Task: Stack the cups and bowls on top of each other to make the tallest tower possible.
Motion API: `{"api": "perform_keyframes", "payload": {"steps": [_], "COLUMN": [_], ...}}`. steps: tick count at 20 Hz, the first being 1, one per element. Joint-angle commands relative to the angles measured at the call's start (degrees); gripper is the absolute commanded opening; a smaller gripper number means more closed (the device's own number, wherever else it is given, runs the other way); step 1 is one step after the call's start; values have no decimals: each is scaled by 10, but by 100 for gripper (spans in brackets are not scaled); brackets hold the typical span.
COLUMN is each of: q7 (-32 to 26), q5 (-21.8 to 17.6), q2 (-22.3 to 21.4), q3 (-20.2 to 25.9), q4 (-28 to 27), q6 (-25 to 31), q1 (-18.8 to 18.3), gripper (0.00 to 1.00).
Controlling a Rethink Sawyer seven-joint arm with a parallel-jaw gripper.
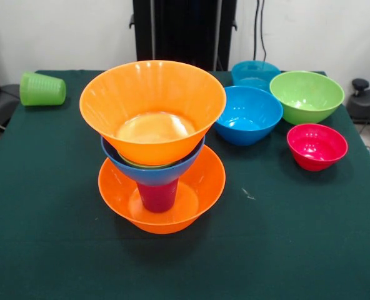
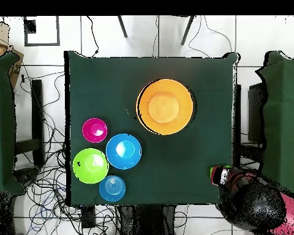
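Tower (image 1: 155, 156) sits mid-desk (image 1: 47, 250): orange bowl (image 1: 197, 187) at base, purple cup (image 1: 157, 197) standing in it, blue bowl (image 1: 150, 174) above, second orange bowl (image 1: 150, 106) on top. We see loose blue (image 1: 247, 115), teal (image 1: 255, 74), lime (image 1: 307, 95) and red (image 1: 317, 146) bowls grouped beside it; green cup (image 1: 42, 89) lies tipped at the far corner. Jaws aren't visible to us.

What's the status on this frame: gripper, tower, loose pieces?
Gripper not in view. Tower standing: orange bowl, purple cup, blue bowl, orange bowl on top. Four bowls loose beside it; green cup on its side at table corner. Nothing blocking.
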Motion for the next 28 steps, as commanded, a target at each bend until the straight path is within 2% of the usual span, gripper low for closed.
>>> {"api": "perform_keyframes", "payload": {"steps": [1, 9, 22, 28], "q7": [-215, -203, -112, -89], "q5": [-55, -91, -184, -211], "q2": [50, 79, 148, 179], "q3": [93, 143, 156, 161], "q4": [-13, -18, -28, -30], "q6": [53, 41, -12, -31], "q1": [-36, -90, -91, -96], "gripper": [100, 100, 100, 100]}}
